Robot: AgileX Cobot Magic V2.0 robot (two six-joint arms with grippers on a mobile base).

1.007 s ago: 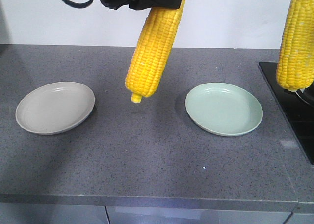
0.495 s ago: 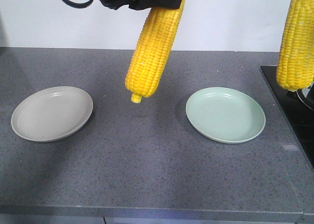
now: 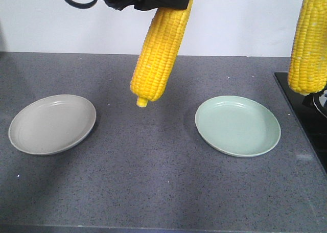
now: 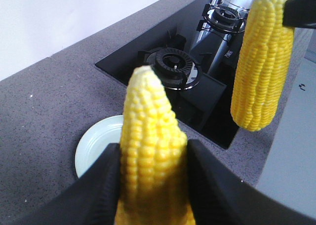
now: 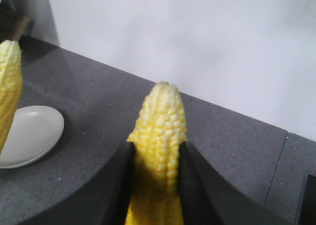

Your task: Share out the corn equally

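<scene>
The left hand [image 4: 154,147] is clenching the left cob [image 3: 156,51] between its two fingers. It is holding the cob in the air, slightly tilted, with the free end pointing down. That cob is hanging above the desk [image 3: 153,182], between the grey plate [image 3: 51,124] and the green plate [image 3: 237,125], and is touching neither. The right hand [image 5: 156,146] is grasping the right cob [image 3: 308,44] the same way. That cob is hanging nearly upright at the right edge of the front view, over the black stove [image 3: 304,133], just beyond the green plate. Both plates are lying flat on the desk, well apart. In the left wrist view, the stove's burners are showing behind the green plate.
</scene>
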